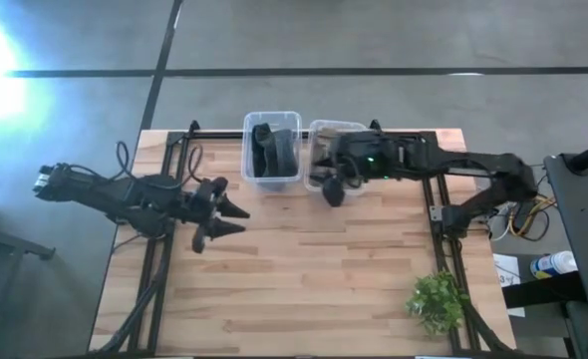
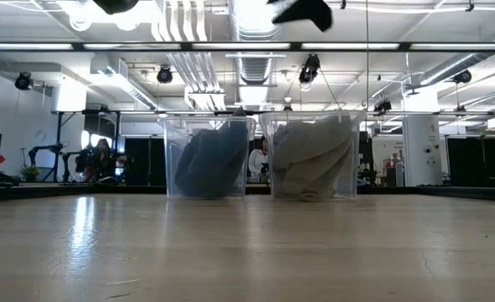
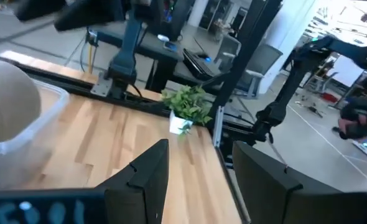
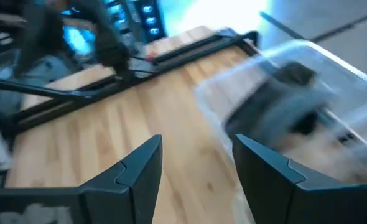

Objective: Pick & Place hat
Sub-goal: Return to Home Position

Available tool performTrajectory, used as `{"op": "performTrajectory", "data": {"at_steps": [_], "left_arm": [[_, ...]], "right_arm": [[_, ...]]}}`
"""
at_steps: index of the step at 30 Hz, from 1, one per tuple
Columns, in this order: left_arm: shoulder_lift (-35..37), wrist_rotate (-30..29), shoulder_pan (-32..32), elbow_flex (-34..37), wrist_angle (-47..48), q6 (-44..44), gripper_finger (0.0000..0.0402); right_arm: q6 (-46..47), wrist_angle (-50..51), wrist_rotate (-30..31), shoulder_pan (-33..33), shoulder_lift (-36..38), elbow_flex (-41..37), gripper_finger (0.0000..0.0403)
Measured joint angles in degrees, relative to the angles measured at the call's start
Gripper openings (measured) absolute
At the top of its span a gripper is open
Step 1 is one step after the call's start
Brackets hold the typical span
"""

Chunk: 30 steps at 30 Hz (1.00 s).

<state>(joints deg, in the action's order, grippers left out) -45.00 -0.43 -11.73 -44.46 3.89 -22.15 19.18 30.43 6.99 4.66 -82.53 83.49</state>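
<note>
Though right arm hides part of right clear bin, crumpled brown caps fill it; black cap in left bin (upper centre); left gripper and right gripper part open, empty.

No legible text anywhere

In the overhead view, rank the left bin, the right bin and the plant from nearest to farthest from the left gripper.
From the left gripper, open at the left:
1. Left bin, far edge, middle.
2. Right bin, beside it, the right gripper at its front.
3. Plant, near right corner.
</note>
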Motion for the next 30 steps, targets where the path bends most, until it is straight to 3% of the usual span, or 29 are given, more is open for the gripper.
{"op": "performTrajectory", "data": {"at_steps": [4, 10, 14, 17, 23, 30], "left_arm": [[4.6, 0.3, 0.8, 3.6, -0.3, 1.5, 0.0172], [13.8, 0.4, 0.9, 9.8, -0.6, 2.1, 0.0172], [19.8, -1.0, 0.9, 14.6, -0.4, 0.8, 0.0172], [23.7, -3.9, 0.8, 17.9, -0.5, -2.2, 0.0172], [28.6, -4.6, 0.8, 23.1, -4.4, -2.7, 0.0172], [32.4, -5.3, 0.8, 29.1, -4.5, -2.7, 0.0172]], "right_arm": [[2.1, -3.6, 2.9, -0.2, 9.3, -11.1, 0.0192], [4.5, -4.2, 14.9, -2.3, 23.9, -24.1, 0.0192], [7.0, -3.5, 16.8, -2.5, 32.8, -30.5, 0.0192], [13.5, -3.9, 16.5, -2.7, 38.4, -34.4, 0.0192], [2.8, -16.4, 5.1, -4.4, 45.5, -42.7, 0.0192], [3.6, -21.7, 3.3, -4.3, 50.1, -52.8, 0.0192]]}}
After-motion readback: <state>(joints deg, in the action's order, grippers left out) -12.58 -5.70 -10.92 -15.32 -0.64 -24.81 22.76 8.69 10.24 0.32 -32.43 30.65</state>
